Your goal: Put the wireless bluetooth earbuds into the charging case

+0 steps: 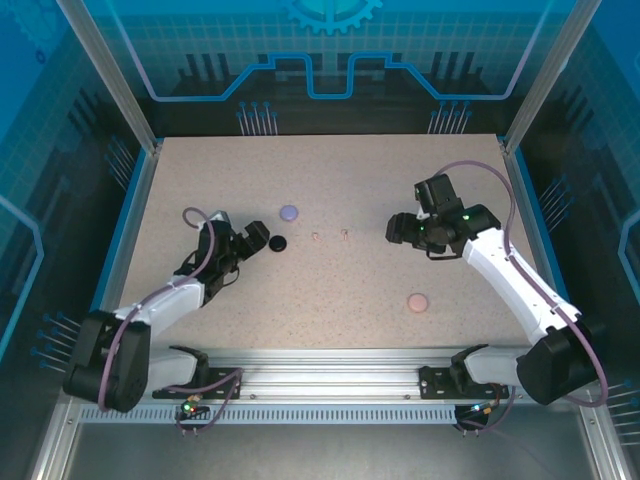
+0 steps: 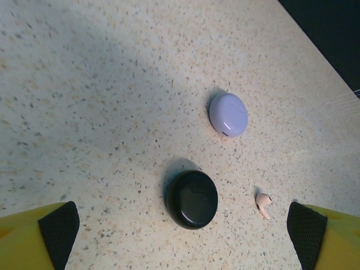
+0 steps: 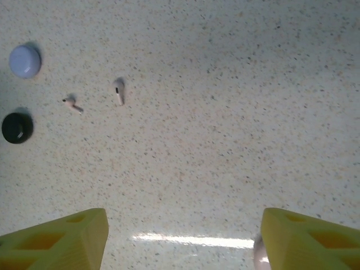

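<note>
Beige speckled surface point(image 1: 330, 180) carries every item.

Nearest the arm bases, on the right half, a pale pink round case point(image 1: 418, 302) lies alone, well apart from the rest.

Further out, the left fingers point(image 1: 256, 236) stand wide apart with nothing clamped. The black round case point(image 1: 278, 243) rests shut on the surface just beyond their tips.

In the same row, two pale pink earbuds lie loose on their sides, outside any case. The first earbud point(image 1: 315, 237) is near the black round case. The second earbud point(image 1: 345, 234) is close beside the first but not touching it.

The right fingers point(image 1: 393, 232) point toward that pair from the right. They are apart and hold nothing.

Farthest out, the lavender round case point(image 1: 289, 212) rests shut, near the black one and apart from it.
</note>
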Controlling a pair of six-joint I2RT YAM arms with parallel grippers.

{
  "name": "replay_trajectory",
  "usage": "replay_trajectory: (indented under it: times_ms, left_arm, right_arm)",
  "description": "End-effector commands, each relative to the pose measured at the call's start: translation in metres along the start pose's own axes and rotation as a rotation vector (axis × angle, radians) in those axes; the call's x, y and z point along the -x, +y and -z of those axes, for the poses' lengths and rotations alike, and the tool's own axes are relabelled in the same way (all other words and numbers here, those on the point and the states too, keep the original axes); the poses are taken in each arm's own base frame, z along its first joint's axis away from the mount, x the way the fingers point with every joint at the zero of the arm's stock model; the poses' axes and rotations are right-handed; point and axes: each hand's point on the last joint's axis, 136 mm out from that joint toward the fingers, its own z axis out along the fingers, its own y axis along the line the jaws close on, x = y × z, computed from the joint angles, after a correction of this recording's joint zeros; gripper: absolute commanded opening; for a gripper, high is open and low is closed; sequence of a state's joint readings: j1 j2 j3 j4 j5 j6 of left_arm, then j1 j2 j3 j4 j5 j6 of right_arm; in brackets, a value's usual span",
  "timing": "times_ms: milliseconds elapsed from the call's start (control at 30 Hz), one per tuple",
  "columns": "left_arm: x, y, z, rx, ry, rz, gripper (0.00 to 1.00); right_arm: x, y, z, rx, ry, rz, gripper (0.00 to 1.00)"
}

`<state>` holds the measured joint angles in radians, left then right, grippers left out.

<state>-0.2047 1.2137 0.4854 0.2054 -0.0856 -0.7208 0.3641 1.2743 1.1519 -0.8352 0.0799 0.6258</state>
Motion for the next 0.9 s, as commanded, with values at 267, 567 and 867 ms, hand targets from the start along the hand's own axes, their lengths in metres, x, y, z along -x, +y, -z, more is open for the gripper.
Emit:
replay_trajectory:
  times_ms: [267, 567, 867]
  left_arm:
    - [0.032, -0.005, 0.033, 0.026, -0.034, -0.021, 0.99]
    - [0.032, -0.007, 0.036, 0.019, -0.027, -0.034, 0.99]
    - [0.036, -0.011, 0.036, 0.005, -0.039, 0.027, 0.99]
  right_arm:
    - [-0.053, -0.059, -0.017, -0.218, 0.174, -0.13, 0.84]
    - [-0.087, -0.085, -0.043, -0.272, 0.24, -0.227, 0.83]
    - [-0.117, -0.095, -0.06, -0.273, 0.296, -0.267, 0.83]
